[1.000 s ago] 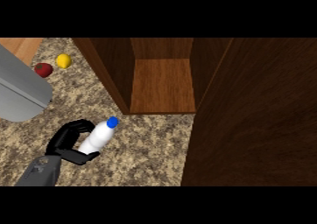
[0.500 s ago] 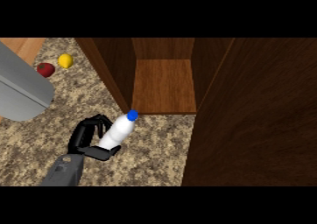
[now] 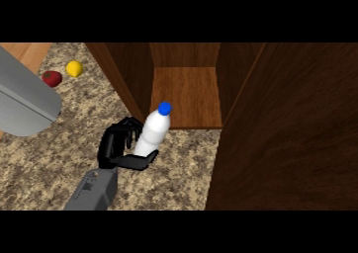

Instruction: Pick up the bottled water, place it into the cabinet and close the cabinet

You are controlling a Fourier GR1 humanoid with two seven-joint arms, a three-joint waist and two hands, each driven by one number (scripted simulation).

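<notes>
The bottled water [image 3: 153, 131] is white with a blue cap and leans slightly, its cap pointing toward the cabinet. My left hand [image 3: 116, 146] is shut on it, fingers behind it and thumb curled round its lower part. The bottle hangs above the speckled counter [image 3: 43, 163], just in front of the open wooden cabinet's shelf [image 3: 188, 96], near that shelf's left front corner. The cabinet door [image 3: 298, 128] stands open at the right and fills that side of the view. My right hand does not show.
A large grey rounded object [image 3: 18, 106] lies at the left. Behind it sit a red fruit [image 3: 52, 78] and a yellow fruit [image 3: 74, 68]. The cabinet's left wall [image 3: 127, 79] stands right beside the bottle.
My left hand has carried the bottle to the right and farther away, from mid-counter up to the front of the cabinet's shelf.
</notes>
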